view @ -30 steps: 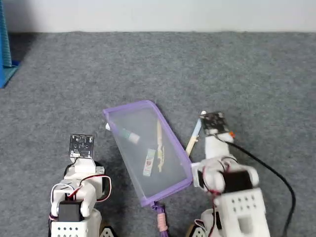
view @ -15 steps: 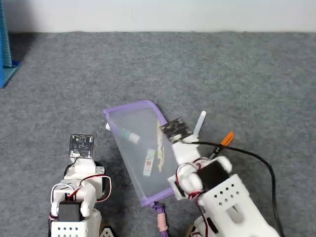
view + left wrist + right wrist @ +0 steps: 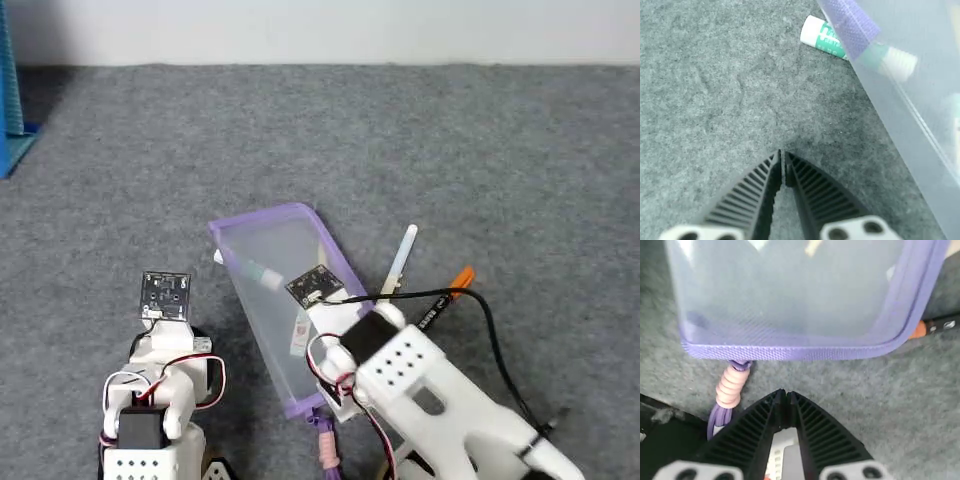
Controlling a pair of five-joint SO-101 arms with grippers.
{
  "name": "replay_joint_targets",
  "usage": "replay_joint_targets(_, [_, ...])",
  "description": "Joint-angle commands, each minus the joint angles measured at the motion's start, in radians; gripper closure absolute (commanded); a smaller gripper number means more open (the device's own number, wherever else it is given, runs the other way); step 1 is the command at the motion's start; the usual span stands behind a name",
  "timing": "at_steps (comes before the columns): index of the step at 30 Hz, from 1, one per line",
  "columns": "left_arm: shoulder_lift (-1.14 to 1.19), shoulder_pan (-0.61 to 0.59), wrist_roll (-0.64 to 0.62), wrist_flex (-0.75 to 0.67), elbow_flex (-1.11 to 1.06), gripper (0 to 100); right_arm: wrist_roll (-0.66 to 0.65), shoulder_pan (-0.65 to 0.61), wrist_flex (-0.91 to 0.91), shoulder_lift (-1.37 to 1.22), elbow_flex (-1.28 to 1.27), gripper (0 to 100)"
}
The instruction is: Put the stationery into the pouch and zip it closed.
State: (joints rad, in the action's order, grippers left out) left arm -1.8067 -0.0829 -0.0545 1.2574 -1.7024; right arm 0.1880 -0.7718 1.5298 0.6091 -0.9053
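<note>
Right gripper (image 3: 786, 396) hovering beside pouch (image 3: 790, 295) edge near beaded zipper pull (image 3: 731, 386), jaws pressed together, empty, left gripper (image 3: 782, 156) sitting closed, empty, near green-labelled tube (image 3: 821, 36) crossing pouch rim.

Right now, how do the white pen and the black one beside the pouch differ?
The white pen is pale with a tan lower end; the black pen has an orange tip. The white pen lies nearer the pouch, the black pen farther out. Both lie on the carpet outside the pouch.
</note>
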Motion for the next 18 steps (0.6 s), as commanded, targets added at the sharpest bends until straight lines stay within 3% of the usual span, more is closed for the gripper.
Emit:
replay_joint_targets(1, [-0.014, 0.005, 0.002, 0.003, 0.019, 99, 0.032, -0.008, -0.022, -0.058, 0.057, 99.0])
replay_joint_targets(8, [-0.014, 0.005, 0.002, 0.003, 0.019, 99, 0.035, -0.004, -0.125, -0.189, 0.051, 99.0])
replay_joint_targets(18, [-0.014, 0.005, 0.002, 0.003, 0.019, 99, 0.032, 0.077, -0.539, -0.246, 0.058, 99.0])
